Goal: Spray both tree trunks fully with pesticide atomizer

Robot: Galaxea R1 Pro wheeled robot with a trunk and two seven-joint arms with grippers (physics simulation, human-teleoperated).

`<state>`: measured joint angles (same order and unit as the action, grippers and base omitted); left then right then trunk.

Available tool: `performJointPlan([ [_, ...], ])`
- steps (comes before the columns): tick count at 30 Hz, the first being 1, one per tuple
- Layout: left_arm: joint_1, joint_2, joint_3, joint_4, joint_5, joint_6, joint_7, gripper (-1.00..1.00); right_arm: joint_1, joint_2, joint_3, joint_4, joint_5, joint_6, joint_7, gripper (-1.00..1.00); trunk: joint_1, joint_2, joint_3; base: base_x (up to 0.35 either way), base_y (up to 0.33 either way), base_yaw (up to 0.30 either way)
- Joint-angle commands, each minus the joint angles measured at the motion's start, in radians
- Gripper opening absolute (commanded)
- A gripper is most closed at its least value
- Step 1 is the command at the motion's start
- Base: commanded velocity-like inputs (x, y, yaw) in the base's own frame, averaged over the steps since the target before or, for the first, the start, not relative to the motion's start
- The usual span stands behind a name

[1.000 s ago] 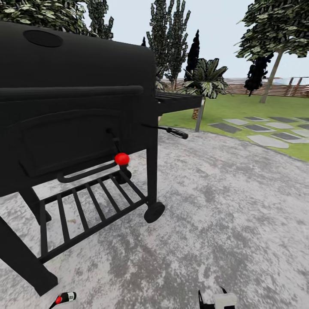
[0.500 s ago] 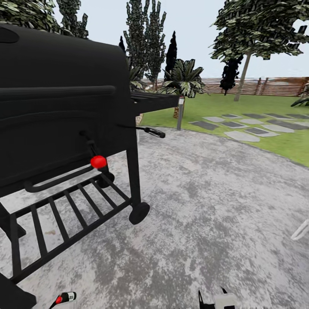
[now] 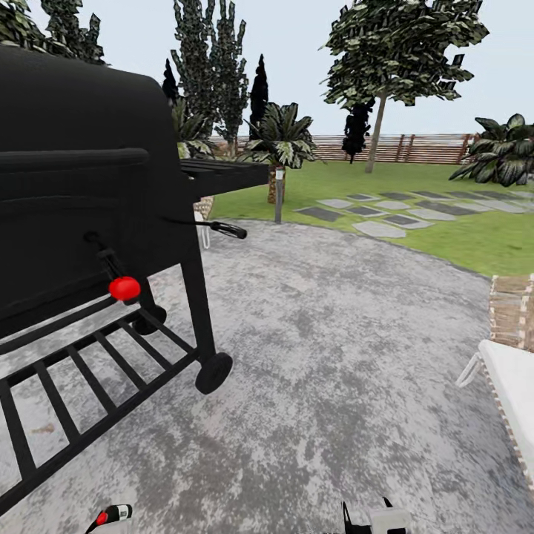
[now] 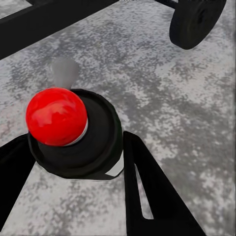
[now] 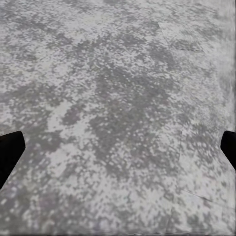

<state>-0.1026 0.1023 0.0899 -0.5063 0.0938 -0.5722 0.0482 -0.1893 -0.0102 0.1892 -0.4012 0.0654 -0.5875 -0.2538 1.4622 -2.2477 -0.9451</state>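
The pesticide atomizer [image 4: 73, 132], a dark bottle with a round red top, sits between the black fingers [image 4: 147, 187] of my left gripper [image 4: 73, 142], which is shut on it. In the head view the atomizer [image 3: 111, 513] peeks up at the bottom edge, left of centre. My right gripper [image 5: 120, 142] is open over bare grey paving, and it also pokes up at the head view's bottom edge [image 3: 365, 508]. Far off on the lawn stands a tree [image 3: 404, 44] with a straight grey-tan trunk [image 3: 374, 137].
A big black grill [image 3: 89, 185] on wheels [image 3: 213, 372] stands close at the left, with a red knob [image 3: 124, 288]. A white lounger [image 3: 512, 378] and a wicker block [image 3: 512, 308] are at the right edge. Speckled grey paving [image 3: 334, 334] runs ahead to the lawn, stepping stones [image 3: 378, 228] and fence [image 3: 415, 148].
The head view has swung to the right: the grill slid left in the picture and the lounger and wicker block came in at the right. The atomizer stays in my left gripper.
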Motion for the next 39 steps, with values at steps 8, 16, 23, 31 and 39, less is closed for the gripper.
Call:
performJointPlan([
  [8, 0.0, 0.0, -0.002, 0.0, 0.01, -0.003, -0.001, -1.0, -0.001, -0.001, 0.005, 0.001, 0.007, 0.0, -0.01, 1.0, 0.0, 0.0, 0.003, 0.0, 0.0, -0.285],
  [16, 0.0, 0.0, -0.001, 0.0, 0.011, 0.0, -0.001, -1.0, -0.001, -0.001, 0.005, 0.002, 0.007, 0.0, -0.01, 1.0, 0.0, 0.0, 0.01, 0.056, 0.0, -0.277],
  [23, 0.0, 0.0, -0.001, 0.0, 0.011, -0.001, -0.001, -1.0, -0.001, -0.001, 0.005, 0.002, 0.007, 0.0, -0.01, 1.0, 0.0, 0.0, 0.016, 0.312, 0.0, -0.274],
  [31, 0.0, 0.0, -0.001, 0.0, 0.011, -0.001, -0.001, -1.0, -0.001, -0.001, 0.005, 0.002, 0.007, 0.0, -0.01, 1.0, 0.0, 0.0, 0.023, 0.336, 0.0, -0.274],
  [39, 0.0, 0.0, -0.001, 0.0, 0.011, -0.001, -0.001, -1.0, -0.001, -0.001, 0.006, 0.002, 0.007, 0.0, -0.01, 1.0, 0.0, 0.0, 0.031, 0.338, 0.0, -0.274],
])
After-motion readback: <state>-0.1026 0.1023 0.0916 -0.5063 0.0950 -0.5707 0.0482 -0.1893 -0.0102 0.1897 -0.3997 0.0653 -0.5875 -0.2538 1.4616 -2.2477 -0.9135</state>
